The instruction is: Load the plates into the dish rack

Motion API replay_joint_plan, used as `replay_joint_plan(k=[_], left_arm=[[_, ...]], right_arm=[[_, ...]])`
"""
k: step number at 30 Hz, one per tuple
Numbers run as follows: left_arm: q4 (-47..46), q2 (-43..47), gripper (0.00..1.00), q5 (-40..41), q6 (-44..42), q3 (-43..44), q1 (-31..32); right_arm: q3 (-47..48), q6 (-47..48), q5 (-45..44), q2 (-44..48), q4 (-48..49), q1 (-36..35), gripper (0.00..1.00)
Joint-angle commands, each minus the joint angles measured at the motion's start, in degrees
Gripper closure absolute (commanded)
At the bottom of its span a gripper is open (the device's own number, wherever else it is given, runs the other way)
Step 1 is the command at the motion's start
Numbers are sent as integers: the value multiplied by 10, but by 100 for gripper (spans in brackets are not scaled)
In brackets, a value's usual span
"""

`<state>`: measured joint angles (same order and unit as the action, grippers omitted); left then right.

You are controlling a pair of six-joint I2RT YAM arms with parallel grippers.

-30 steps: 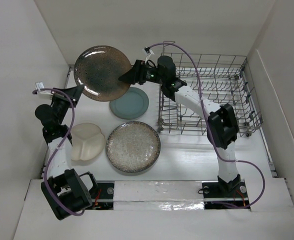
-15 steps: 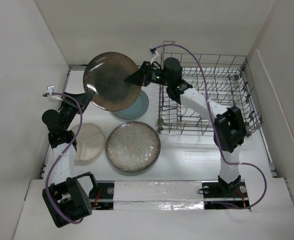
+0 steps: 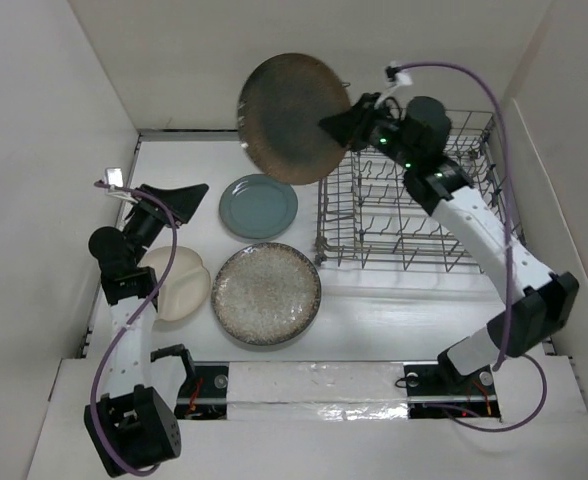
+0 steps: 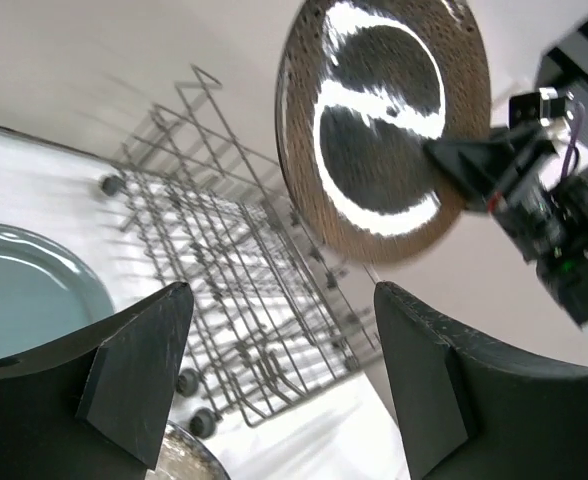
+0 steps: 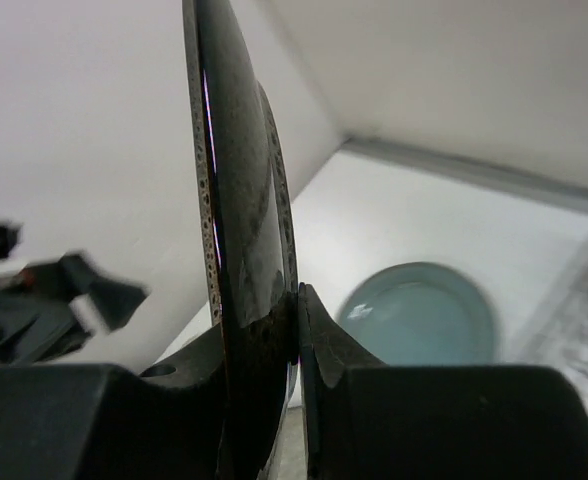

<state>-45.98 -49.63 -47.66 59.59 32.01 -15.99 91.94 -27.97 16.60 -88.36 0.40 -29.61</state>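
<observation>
From above, the right pincer [image 3: 330, 122] pinches the rim of the brown plate [image 3: 289, 118], holding it on edge, probably so it can slot between the tines of the dish rack [image 3: 424, 205] just beneath its wrist. The left pincer [image 3: 186, 200] stands spread and empty, the grey-blue plate [image 3: 259, 206] just beyond its tips, the cream plate [image 3: 174, 285] and speckled plate [image 3: 266, 293] back toward its base, all flat on the white tabletop [image 3: 374, 305] inside plain white walls [image 3: 424, 50]. The left wrist view shows wide-apart fingers [image 4: 134, 370] framing the raised plate and rack ahead. The right wrist view shows both pads [image 5: 324, 360] clamped on the plate's glossy edge.
</observation>
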Motion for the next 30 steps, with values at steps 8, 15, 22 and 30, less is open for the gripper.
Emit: replay_joint_plan(k=[8,15,22,30], left_arm=[[27,22,69,-14,-96,33,140],[197,83,100,46,-214,74,237],[343,78,100,86,-323,102,305],[482,115,92,209,-420,146,420]], right_arm=[[-100,82,-231,238,-48,261,100],[-111,136,-263,221,-100,364,100],[-59,152,-228,163,-112,393,100],[-125,207,-176,170,8,416,100]])
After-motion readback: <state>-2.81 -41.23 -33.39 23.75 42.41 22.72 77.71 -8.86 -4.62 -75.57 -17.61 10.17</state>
